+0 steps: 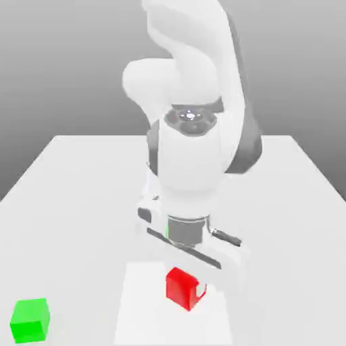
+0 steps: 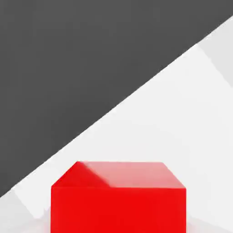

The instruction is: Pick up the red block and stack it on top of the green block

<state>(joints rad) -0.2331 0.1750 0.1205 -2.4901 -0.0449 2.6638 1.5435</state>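
Green block (image 1: 30, 320) sits nearest the camera, on the counter (image 1: 74, 250), well apart from the claw (image 1: 186, 289), toward the exterior view's left. Red block (image 1: 182, 288) is right at the claw's lower end, below the hand's wide body, over the white patch (image 1: 138, 317). Can't tell if the claw is spread or pinching the red block. Nothing stacked on green block.

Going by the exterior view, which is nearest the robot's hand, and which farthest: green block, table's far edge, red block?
1. Red block, low, near the middle.
2. Green block, at lower left.
3. Table's far edge, in the background.
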